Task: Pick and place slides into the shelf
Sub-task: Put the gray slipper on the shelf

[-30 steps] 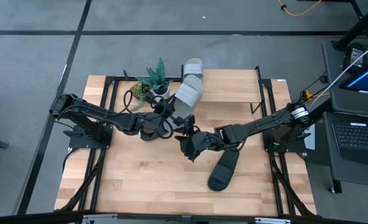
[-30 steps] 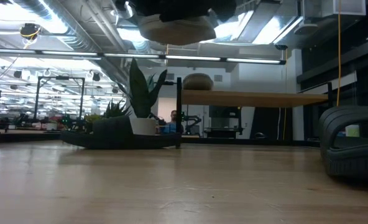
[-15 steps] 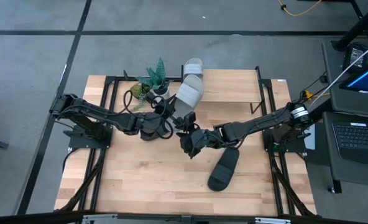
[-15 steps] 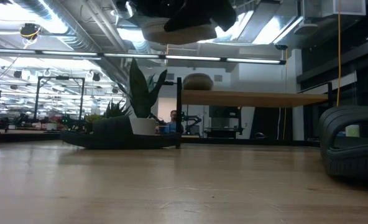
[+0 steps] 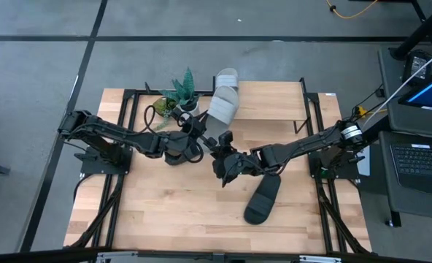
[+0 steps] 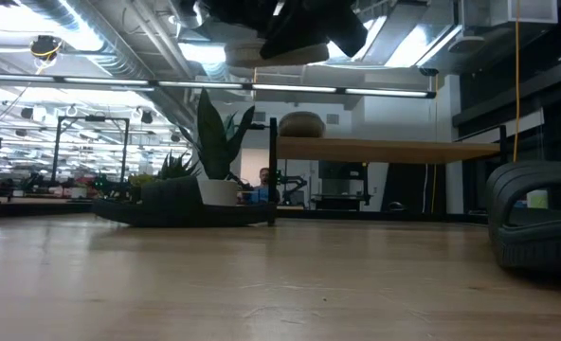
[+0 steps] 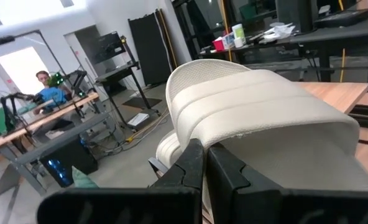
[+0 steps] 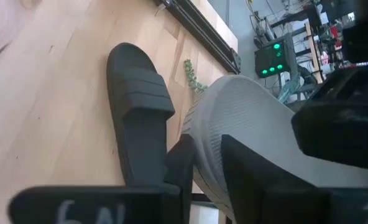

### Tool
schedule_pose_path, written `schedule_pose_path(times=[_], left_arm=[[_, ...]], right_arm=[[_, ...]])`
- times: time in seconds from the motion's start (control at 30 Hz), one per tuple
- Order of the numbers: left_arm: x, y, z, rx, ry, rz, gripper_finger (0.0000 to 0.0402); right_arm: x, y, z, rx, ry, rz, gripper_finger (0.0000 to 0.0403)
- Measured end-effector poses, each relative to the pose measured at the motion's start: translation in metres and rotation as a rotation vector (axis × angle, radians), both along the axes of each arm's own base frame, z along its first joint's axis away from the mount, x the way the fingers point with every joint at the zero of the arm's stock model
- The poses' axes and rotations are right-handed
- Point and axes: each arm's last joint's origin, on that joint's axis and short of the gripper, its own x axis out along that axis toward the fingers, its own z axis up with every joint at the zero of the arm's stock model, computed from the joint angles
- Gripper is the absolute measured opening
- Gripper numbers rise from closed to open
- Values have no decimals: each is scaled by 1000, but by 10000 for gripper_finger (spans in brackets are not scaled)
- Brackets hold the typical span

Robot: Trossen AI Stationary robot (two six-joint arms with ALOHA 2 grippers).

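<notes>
So we see both grippers meeting mid-table on one pale slide (image 5: 221, 107), which is up off the tabletop (image 5: 165, 219). Left gripper (image 5: 200, 134) has its fingers (image 7: 190, 163) pressed together on the slide's edge, the wide ribbed strap rising just ahead of them in the left wrist view. Right gripper (image 5: 223, 148) sits at the same slide's near end, one finger (image 8: 181, 163) either side of the pale sole; whether it actually clamps, we cannot tell. In the low view the held slide (image 6: 262, 54) hangs high, dark gripper parts covering part of it.

Beyond both grippers, past the held slide, stands the shelf (image 5: 274, 109), its light board on thin black uprights. A second pale slide (image 5: 226, 76) lies on the shelf's far edge, touching or just overlapping the held one from above. One black slide (image 5: 263, 198) lies flat on the tabletop just beside the right arm, on its near side. Another black slide (image 8: 140, 118) shows in the right wrist view, lying on the wood under the held one. A potted plant (image 5: 181, 91) stands just beyond the left gripper.
</notes>
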Motion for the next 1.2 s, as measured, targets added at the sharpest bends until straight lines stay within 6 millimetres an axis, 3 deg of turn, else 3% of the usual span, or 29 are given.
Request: schedule_pose_path(times=[0.4,0.6,1.07,1.2], left_arm=[[0,-8,4,50,37,-34,0],[0,-9,4,66,60,-40,2],[-1,-9,5,154,189,-33,89],[-1,-9,6,178,219,-32,107]], right_arm=[[-3,-1,-3,19,22,-29,22],[-5,-1,-5,30,39,-45,21],[-14,3,-4,-32,39,-157,15],[-22,0,4,-13,31,-184,13]])
